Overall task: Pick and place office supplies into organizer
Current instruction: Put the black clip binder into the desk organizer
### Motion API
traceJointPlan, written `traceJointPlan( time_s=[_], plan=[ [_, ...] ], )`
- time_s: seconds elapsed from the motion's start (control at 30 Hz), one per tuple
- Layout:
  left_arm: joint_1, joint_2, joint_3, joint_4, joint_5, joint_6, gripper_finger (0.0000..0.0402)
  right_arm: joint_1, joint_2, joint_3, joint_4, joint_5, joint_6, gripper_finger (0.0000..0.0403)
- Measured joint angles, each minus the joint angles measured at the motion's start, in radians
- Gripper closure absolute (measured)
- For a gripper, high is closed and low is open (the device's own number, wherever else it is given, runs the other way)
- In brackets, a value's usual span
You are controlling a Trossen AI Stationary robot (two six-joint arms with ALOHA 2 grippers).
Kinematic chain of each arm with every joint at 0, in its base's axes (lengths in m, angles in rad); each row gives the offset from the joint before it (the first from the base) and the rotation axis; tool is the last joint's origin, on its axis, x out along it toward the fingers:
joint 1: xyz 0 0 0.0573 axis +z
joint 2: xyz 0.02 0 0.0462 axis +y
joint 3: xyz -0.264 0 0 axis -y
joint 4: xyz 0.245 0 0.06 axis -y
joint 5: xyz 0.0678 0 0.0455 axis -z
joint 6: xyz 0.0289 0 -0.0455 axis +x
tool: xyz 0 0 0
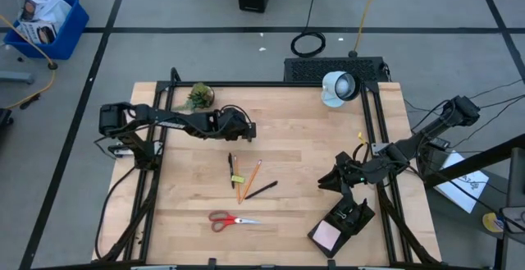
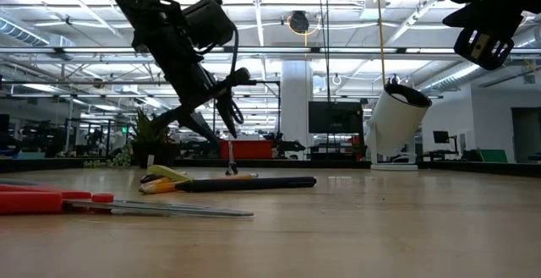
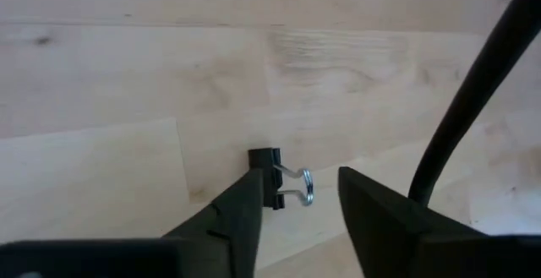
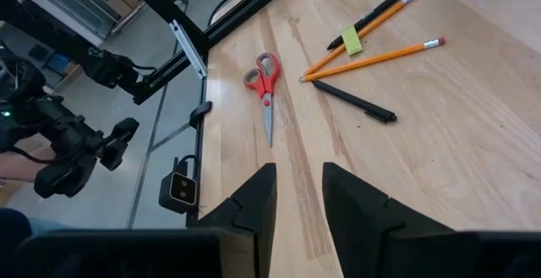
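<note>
One small black binder clip (image 3: 269, 179) with silver wire handles lies on the wooden table (image 1: 287, 139), below the left gripper (image 3: 296, 202), whose fingers stand apart above it without clamping. At about six o'clock from it lie two orange-yellow pencils (image 1: 249, 179), two black pens (image 1: 261, 190) and one pair of red-handled scissors (image 1: 230, 219). The black compartmented organizer (image 1: 343, 223), holding one pink sticky-note pad (image 1: 327, 235), sits toward four o'clock, with the right gripper (image 4: 297, 195) above it, fingers slightly apart and empty.

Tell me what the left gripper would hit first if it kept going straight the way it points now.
Most likely the small black binder clip lying on the wooden table. In the left wrist view it sits just ahead of the left gripper, between the parted fingers and nearer one of them. How far off it lies is unclear.
</note>
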Motion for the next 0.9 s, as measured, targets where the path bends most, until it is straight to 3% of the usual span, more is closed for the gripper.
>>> traceJointPlan(
  time_s=[0.23,0.47,0.67,0.9],
  plan=[
    [0.0,0.0,0.0,0.01,0.003,0.02,0.0297,0.0,0.0,0.0,0.0,0.0,-0.001,0.0314],
    [-0.001,0.021,0.0,0.026,0.006,0.022,0.0263,0.0,0.0,0.0,-0.001,0.001,-0.004,0.0314],
    [-0.003,0.074,-0.002,0.058,0.116,0.007,0.023,0.0,0.0,0.0,-0.009,0.001,0.016,0.0314],
    [-0.005,0.072,-0.001,0.063,0.086,-0.005,0.0247,0.0,0.0,0.0,-0.003,0.001,0.028,0.0314]
  ],
)
